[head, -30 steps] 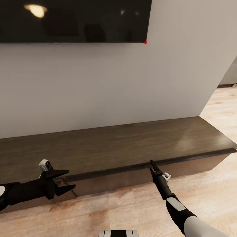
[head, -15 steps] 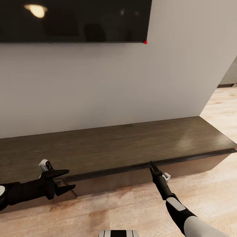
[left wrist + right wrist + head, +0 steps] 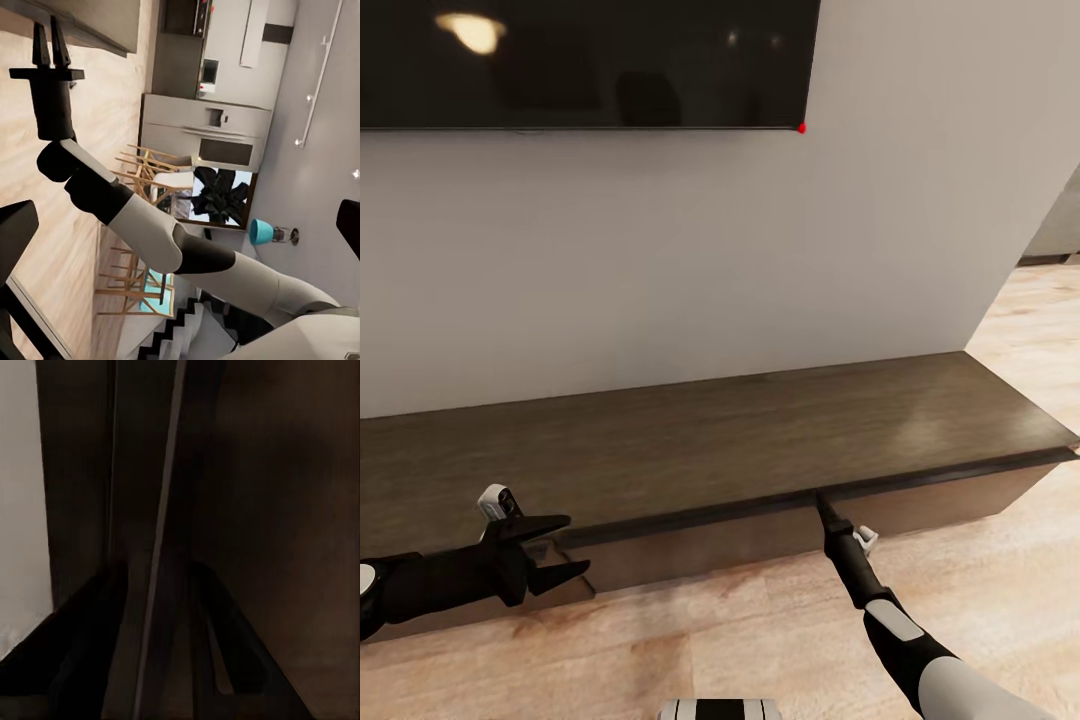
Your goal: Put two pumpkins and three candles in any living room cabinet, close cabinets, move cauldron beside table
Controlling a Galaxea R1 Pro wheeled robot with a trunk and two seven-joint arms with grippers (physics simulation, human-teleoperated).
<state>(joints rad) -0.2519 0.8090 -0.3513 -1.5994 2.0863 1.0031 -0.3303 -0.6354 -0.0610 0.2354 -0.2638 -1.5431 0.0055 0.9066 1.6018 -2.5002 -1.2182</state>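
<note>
While seen from the head: the cabinet (image 3: 740, 450) is stretched along the wall below the television (image 3: 580, 60)
Left gripper (image 3: 565, 548): held apart at 8 o'clock, nothing gripped
Right gripper (image 3: 824, 505): fingers slightly apart at the cabinet's top front edge, 5 o'clock

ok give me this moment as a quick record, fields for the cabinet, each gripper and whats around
cabinet: long low dark-brown unit against the white wall, flat top bare in the head view
cabinet front: one panel stands slightly out from the rest, below the top's front edge
left gripper: open, fingers spread, in front of the cabinet's left part, holding nothing
right gripper: fingers close together, tip at the top's front lip
above: dark screen on the wall
floor: light wood planks
task items: no pumpkins, candles or cauldron visible here
</note>
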